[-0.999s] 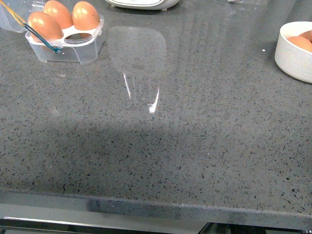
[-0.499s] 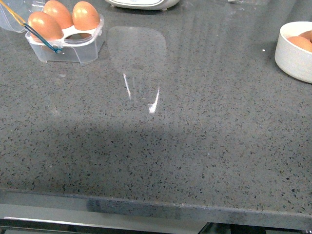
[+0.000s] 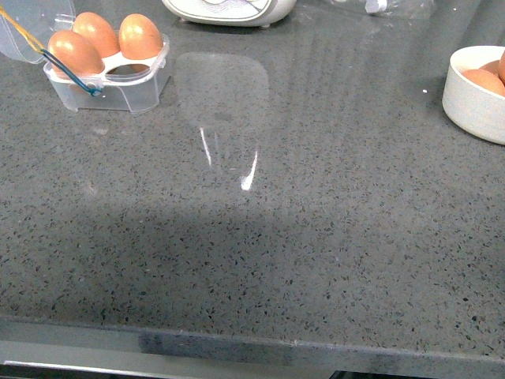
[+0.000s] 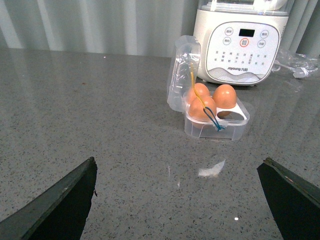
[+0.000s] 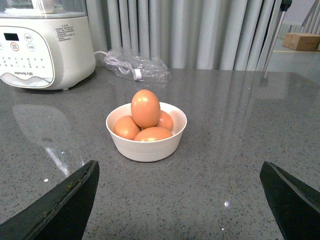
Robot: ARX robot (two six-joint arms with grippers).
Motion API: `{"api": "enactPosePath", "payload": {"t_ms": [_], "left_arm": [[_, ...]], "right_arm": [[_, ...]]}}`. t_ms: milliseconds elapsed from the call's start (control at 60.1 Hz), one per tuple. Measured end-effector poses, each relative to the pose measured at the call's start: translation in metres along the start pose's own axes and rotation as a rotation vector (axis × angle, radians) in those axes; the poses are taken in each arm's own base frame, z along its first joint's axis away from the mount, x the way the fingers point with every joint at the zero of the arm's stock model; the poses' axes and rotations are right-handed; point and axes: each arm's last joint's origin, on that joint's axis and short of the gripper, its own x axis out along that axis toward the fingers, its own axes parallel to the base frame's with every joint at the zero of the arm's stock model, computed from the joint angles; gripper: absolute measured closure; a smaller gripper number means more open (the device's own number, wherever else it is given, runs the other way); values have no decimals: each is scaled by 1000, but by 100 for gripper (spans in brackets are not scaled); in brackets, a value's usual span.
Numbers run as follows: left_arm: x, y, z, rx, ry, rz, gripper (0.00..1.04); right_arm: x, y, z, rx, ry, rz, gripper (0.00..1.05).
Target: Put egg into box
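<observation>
The box [image 3: 126,93] stands at the far left of the grey counter with its clear lid [image 3: 31,20] hinged open. Three orange-brown eggs fill its cups, and the near-right cup [image 3: 130,69] is empty. The left wrist view shows the box [image 4: 210,131] well ahead of my left gripper [image 4: 178,161], which is open and holds nothing. A white bowl [image 3: 473,99] at the far right holds several eggs. In the right wrist view, one egg [image 5: 145,108] stands on top of the others in the bowl [image 5: 146,145]. My right gripper [image 5: 180,163] is open well short of the bowl, not touching it.
A white kitchen appliance [image 3: 229,9] stands at the back of the counter, right of the box. A clear plastic bag with a cable [image 5: 135,67] lies behind the bowl. The counter's front edge [image 3: 252,335] runs along the bottom of the front view. Neither arm shows there.
The front view has shifted a little, so the box, bowl and appliance sit slightly lower in the picture. Nothing on the counter has moved.
</observation>
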Motion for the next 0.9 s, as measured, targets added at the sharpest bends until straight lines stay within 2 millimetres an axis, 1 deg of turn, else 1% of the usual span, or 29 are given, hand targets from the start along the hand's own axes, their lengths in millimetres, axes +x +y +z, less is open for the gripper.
{"api": "enactPosePath", "payload": {"t_ms": [133, 183, 216, 283, 316, 416, 499, 533, 583, 599, 616, 683, 799, 849, 866, 899], "left_arm": [[0, 0, 0, 0, 0, 0, 7], [0, 0, 0, 0, 0, 1, 7], [0, 0, 0, 0, 0, 0, 7], [0, 0, 0, 0, -1, -2, 7], [0, 0, 0, 0, -1, 0, 7], [0, 0, 0, 0, -1, 0, 7], [0, 0, 0, 0, -2, -2, 7], [0, 0, 0, 0, -2, -2, 7], [0, 0, 0, 0, -2, -2, 7], [0, 0, 0, 0, -2, -2, 7], [0, 0, 0, 0, -2, -2, 7], [0, 0, 0, 0, -2, -2, 7], [0, 0, 0, 0, -2, -2, 7], [0, 0, 0, 0, -2, -2, 7], [0, 0, 0, 0, -2, -2, 7], [0, 0, 0, 0, -2, -2, 7]], "right_arm": [[0, 0, 0, 0, 0, 0, 7], [0, 0, -1, 10, 60, 99, 7], [2, -1, -1, 40, 125, 206, 7], [7, 0, 1, 69, 153, 353, 7], [11, 0, 4, 82, 149, 379, 7], [24, -2, 20, 69, 96, 361, 7], [42, -5, 41, 49, 38, 311, 7], [56, -7, 53, 42, 14, 285, 7], [68, -10, 62, 38, -1, 262, 7], [77, -11, 68, 35, -7, 241, 7], [81, -12, 69, 34, -7, 234, 7], [107, -15, 82, 34, 7, 196, 7], [140, -14, 91, 35, 45, 173, 7], [160, -11, 93, 36, 89, 166, 7], [170, -9, 93, 35, 114, 170, 7], [179, -7, 93, 30, 137, 164, 7]]}}
